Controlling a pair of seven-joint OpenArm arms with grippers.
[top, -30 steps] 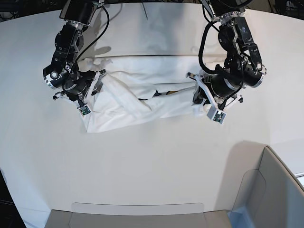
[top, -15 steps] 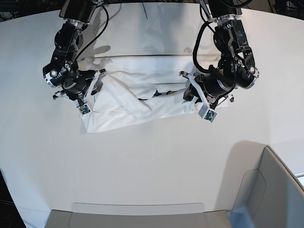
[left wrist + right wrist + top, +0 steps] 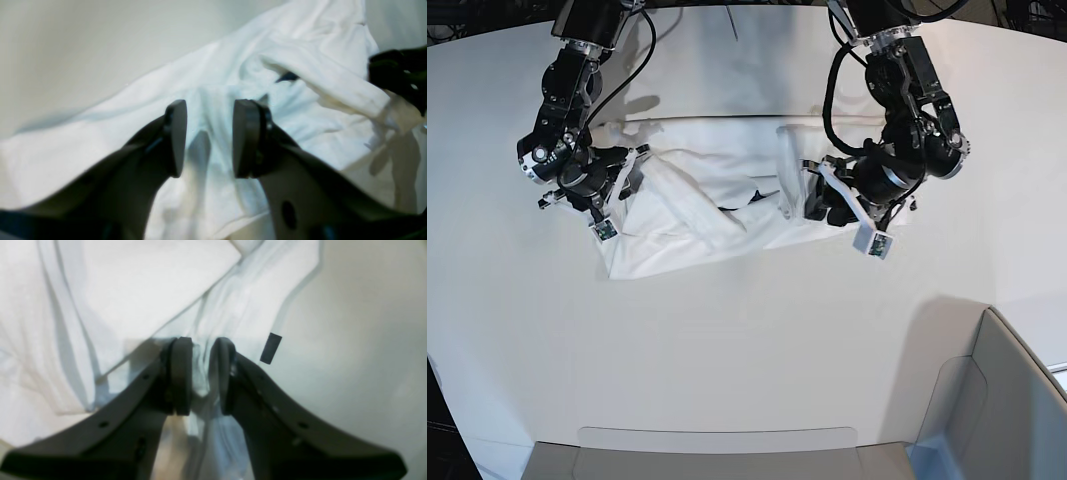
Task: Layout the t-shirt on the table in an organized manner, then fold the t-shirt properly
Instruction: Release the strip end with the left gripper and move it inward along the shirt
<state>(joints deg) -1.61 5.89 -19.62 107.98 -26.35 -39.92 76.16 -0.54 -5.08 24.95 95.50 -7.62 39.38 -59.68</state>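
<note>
The white t-shirt [image 3: 697, 205] lies crumpled on the white table [image 3: 747, 340] between my two arms, and only a small dark patch of print shows near its middle. My right gripper [image 3: 624, 180] is at the shirt's left end. In the right wrist view this gripper [image 3: 200, 376] is part open over a fold of the t-shirt [image 3: 133, 290] next to the black neck tag [image 3: 271, 348]. My left gripper [image 3: 812, 200] is over the shirt's right part. In the left wrist view this gripper [image 3: 210, 140] has its jaws apart over the rumpled t-shirt [image 3: 300, 110].
A grey bin-like corner piece [image 3: 1002, 400] stands at the front right. A flat grey panel [image 3: 717, 455] lies along the front edge. Bare table [image 3: 83, 50] lies beside the shirt. The other arm [image 3: 400, 71] shows dark at the right edge of the left wrist view.
My left arm has moved leftward in the base view, toward the shirt's middle, and the shirt's right side has bunched up with it. My right arm has barely moved.
</note>
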